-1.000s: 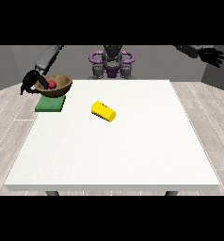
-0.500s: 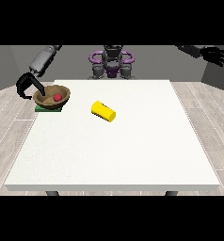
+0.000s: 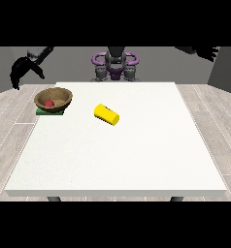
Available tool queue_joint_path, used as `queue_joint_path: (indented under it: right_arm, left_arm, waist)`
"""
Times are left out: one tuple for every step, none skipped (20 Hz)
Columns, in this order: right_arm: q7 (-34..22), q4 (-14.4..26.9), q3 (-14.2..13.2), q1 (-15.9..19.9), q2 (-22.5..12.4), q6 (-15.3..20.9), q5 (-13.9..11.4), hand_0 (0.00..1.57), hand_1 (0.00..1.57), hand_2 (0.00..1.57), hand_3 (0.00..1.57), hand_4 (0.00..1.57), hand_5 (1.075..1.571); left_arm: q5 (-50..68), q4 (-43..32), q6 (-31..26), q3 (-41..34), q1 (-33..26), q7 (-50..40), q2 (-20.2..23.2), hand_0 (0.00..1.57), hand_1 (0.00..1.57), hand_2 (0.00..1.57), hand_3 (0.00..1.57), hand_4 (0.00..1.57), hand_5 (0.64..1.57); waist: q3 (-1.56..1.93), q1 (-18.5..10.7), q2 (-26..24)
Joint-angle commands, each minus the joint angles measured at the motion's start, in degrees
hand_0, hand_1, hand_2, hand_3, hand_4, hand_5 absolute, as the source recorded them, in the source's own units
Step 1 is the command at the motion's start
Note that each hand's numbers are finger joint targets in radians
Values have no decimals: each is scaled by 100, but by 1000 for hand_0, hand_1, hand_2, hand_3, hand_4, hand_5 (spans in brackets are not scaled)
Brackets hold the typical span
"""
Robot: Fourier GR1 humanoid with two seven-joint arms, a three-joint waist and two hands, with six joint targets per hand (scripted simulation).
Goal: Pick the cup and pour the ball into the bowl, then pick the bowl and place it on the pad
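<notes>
Bowl (image 3: 53,99) sitting on pad (image 3: 49,112), ball (image 3: 49,103) inside; looking rigid, light, best taken by rim. Both hands (image 3: 21,70) (image 3: 207,51) hanging apart, holding nothing.

The bowl (image 3: 53,99), held half a second ago by the hand at the view's left (image 3: 21,70), is now released and is seen resting on the green pad (image 3: 49,112) with the red ball (image 3: 49,103) inside. That hand has been lifted up and to the left, clear of the bowl, with its fingers hanging downward.
</notes>
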State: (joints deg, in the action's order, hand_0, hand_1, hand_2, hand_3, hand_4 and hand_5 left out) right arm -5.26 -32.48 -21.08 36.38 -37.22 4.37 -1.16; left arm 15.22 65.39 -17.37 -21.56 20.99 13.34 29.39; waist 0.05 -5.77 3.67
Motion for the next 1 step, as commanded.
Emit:
queue_joint_path:
  right_arm:
    - [-225,-449,236,288,506,-348,127,0,0,0,0,476,1434]
  left_arm:
    - [-267,-209,318,271,-229,-309,-335,0,0,0,0,902,1559]
  waist:
    - [-14,357,-963]
